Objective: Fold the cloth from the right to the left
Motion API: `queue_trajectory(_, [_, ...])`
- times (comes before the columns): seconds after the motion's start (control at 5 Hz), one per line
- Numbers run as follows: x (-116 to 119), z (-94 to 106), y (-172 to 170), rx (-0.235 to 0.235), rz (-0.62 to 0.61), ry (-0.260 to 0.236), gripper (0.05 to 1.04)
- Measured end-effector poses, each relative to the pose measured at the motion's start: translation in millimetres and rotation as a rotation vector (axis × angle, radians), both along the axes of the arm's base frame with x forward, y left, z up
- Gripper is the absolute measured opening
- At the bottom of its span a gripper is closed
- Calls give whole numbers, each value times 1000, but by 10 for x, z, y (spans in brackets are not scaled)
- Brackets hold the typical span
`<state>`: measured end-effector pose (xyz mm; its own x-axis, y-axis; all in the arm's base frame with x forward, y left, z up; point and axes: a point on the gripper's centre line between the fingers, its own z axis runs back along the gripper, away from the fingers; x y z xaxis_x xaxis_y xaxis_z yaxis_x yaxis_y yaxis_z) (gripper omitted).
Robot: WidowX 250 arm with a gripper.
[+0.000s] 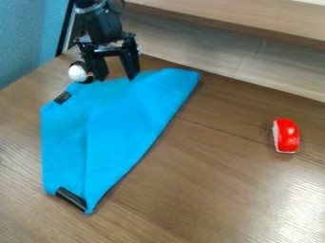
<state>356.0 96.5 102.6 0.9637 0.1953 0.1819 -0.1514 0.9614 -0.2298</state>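
The table (190, 190) has a brown wood-grain top, and light glares off it at the near right. A blue cloth (130, 123) lies across the left half, partly folded, dark patches at its far-left and near edges. Just beside its far-left corner sits a small white-and-black object (78, 73). Well apart, on the right, rests a red, curved piece (287, 135) with white edging.

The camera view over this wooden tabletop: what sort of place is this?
Probably a robot lab or test workspace: a black robot gripper hangs over a blue cloth on a wooden tabletop, with a blue panel at upper left.
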Motion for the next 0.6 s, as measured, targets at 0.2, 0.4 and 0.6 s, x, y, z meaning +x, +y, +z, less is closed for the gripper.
queue_trajectory(0.2, [-13,58,-7,-14,4,-7,999])
queue_trajectory(0.4, [-62,148,116,-25,39,-28,999])
queue_trajectory(0.6, [-111,166,214,-34,61,-24,999])
